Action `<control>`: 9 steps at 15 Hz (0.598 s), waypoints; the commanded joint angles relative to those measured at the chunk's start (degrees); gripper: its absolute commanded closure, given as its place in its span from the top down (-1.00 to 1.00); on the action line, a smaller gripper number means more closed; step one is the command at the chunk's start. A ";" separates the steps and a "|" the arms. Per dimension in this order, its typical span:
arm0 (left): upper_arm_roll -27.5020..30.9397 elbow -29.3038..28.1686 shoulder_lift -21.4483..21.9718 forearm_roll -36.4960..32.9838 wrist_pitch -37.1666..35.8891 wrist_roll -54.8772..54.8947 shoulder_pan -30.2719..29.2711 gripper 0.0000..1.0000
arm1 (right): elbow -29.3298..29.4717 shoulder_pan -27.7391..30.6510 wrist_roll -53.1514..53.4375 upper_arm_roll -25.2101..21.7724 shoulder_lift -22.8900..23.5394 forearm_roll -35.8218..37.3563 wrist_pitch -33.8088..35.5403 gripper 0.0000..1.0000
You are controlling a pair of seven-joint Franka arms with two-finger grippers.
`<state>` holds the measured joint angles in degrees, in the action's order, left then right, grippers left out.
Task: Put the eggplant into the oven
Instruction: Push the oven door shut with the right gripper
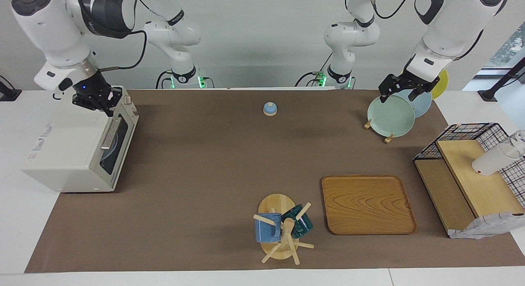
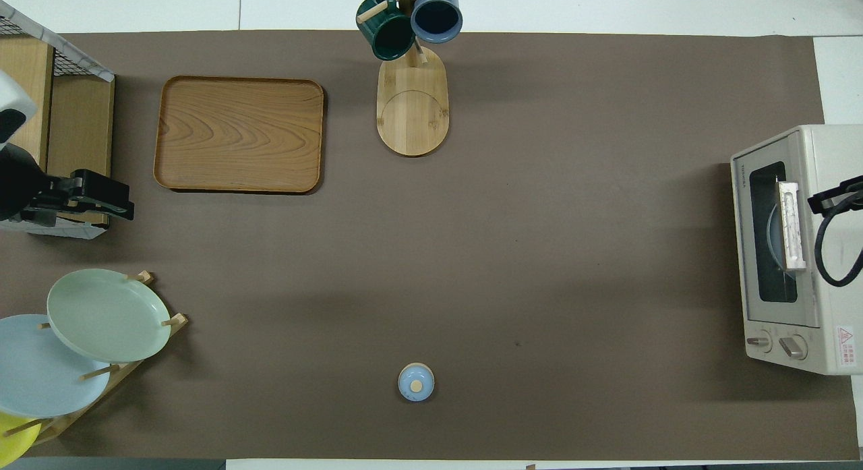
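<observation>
Facing view shows the oven (image 1: 69, 150) at the right arm's end of the worktop (image 1: 213, 163), its dark glass door shut and its silver handle (image 1: 110, 134) lying lengthwise just below the right pincer (image 1: 107, 110). That pincer hangs over the oven's top front edge, its fingertips together and holding nothing. Through the glass I can make out a pale round shape, perhaps a plate; the eggplant is nowhere in sight in either view, so whether it is inside I cannot tell. With the door closed, my guess is that the task is all but finished.

At the other end of the worktop, the left pincer (image 1: 404, 89) waits with its fingers apart, near the green plate (image 1: 390, 116) in the plate rack. Well away from it, toward the worktop's edge farthest from the robots, the wooden tray (image 1: 367, 204) lies bare, and two mugs hang on the mug tree (image 1: 283, 232).
</observation>
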<state>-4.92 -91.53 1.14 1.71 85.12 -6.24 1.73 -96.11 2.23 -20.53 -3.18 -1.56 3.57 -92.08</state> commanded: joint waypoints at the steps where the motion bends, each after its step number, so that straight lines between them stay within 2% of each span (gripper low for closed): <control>1: -0.35 -0.40 0.35 0.40 0.40 0.70 -0.94 1.00 | 2.24 -0.47 2.86 0.72 1.30 -1.02 2.52 -0.80; 2: -0.35 -0.40 0.35 0.40 0.40 0.70 -0.94 1.00 | 2.24 -0.55 2.86 0.81 1.30 -1.02 2.78 -0.52; 4: -0.35 -0.40 0.35 0.40 0.40 0.70 -0.94 1.00 | 2.24 -0.56 2.60 0.81 1.30 -1.02 3.48 0.99; 9: -0.35 -0.40 0.35 0.40 0.40 0.70 -0.94 1.00 | 2.33 -0.56 3.04 3.00 0.33 -1.02 4.01 1.00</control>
<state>-4.92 -91.53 1.14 1.71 85.12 -6.24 1.73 -94.94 1.08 -18.08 -0.93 -1.12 3.56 -89.77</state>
